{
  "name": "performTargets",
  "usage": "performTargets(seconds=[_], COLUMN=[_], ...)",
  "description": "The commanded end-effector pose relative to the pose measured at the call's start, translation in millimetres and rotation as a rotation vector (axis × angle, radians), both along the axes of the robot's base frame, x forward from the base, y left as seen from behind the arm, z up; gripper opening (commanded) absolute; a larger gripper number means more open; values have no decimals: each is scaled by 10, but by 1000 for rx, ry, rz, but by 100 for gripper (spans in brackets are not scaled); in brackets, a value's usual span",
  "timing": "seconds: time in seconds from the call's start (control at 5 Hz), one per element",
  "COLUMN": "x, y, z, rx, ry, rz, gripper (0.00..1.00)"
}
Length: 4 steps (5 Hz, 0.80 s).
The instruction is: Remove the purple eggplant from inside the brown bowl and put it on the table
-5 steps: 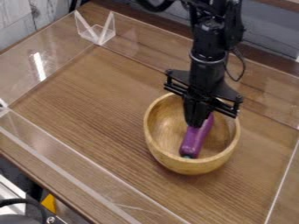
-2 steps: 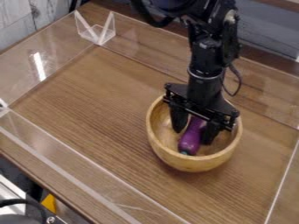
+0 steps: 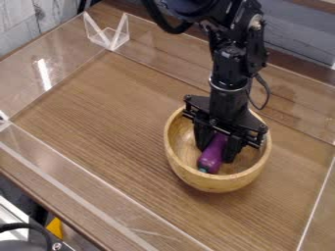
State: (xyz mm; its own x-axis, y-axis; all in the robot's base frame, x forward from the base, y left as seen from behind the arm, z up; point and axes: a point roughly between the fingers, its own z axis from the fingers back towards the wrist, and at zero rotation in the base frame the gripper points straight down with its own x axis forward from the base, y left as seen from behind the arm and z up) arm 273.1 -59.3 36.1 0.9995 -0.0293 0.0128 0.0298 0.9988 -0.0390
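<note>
The gripper (image 3: 222,149) points down with its fingers spread on both sides of the purple eggplant (image 3: 211,157) inside the brown bowl (image 3: 216,149), so it should close gently on the middle and lift straight up.

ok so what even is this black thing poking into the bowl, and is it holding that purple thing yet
The black thing is a robot arm, seen from one camera looking down at the table from the front corner. At its lower end is a gripper, two fingers that close like tongs; it points straight down into the round light-brown wooden bowl. Inside the bowl lies a small glossy purple toy eggplant. The fingers stand apart on either side of the eggplant, so it looks bracketed rather than pinched or lifted. Whether they touch it cannot be told from this view. The bowl sits on a brown wood-grain table edged with clear acrylic walls, apparently to keep things from rolling off.
</note>
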Motion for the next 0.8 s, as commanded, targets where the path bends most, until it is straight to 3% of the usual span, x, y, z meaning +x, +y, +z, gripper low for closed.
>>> performTargets(seconds=[0.0,0.4,0.6], x=[13,-32,-58], y=[-76,-127,-151], z=[79,53,39], rx=[-18,-30,-36], ry=[-44,-47,-47], rz=[-18,-27,-31], gripper=[0,0,100])
